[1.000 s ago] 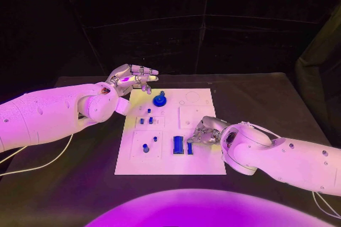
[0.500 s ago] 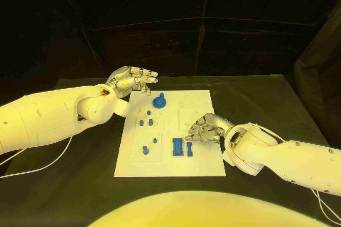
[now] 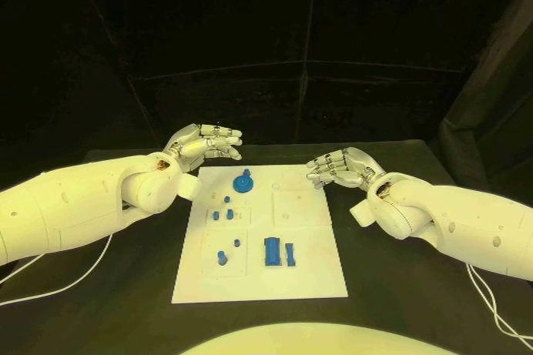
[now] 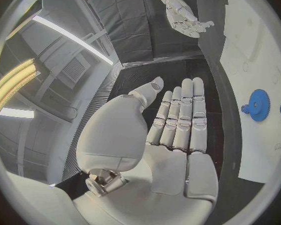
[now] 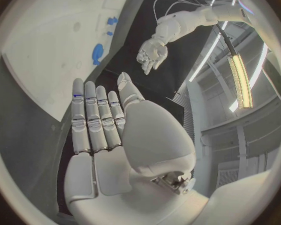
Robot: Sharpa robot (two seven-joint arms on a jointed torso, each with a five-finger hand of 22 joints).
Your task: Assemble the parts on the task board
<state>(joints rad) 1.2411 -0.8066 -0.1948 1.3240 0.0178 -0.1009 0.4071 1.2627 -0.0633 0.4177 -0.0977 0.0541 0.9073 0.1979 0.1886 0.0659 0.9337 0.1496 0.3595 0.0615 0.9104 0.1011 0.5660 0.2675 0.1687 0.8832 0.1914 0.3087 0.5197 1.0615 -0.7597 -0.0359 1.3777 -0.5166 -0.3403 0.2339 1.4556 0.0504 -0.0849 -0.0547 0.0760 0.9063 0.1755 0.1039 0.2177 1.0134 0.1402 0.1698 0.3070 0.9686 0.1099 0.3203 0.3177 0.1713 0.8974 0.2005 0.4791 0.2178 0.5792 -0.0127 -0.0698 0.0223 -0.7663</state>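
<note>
The white task board [image 3: 311,278] lies mid-table. A blue gear [image 3: 243,183] with a peg stands near its far edge, and the left wrist view catches this gear [image 4: 259,105] too. Two upright blue blocks [image 3: 272,251] stand side by side lower down. Small blue pegs [image 3: 222,213] sit in the left column. My left hand [image 3: 206,145] hovers past the board's far left corner, fingers straight, holding nothing. My right hand [image 3: 342,167] hovers at the far right corner, also flat and empty. Each wrist view shows its own bare palm [image 4: 175,130] [image 5: 100,120].
Black table [image 3: 400,293] surrounds the board on all sides. A white cable [image 3: 67,259] trails on the table at the left, another cable [image 3: 489,305] at the right. Dark curtains close off the back.
My right hand lifted from beside the blue blocks, opened, and moved to the board's far right corner. The left hand stayed about where it was. The camera view has shifted.
</note>
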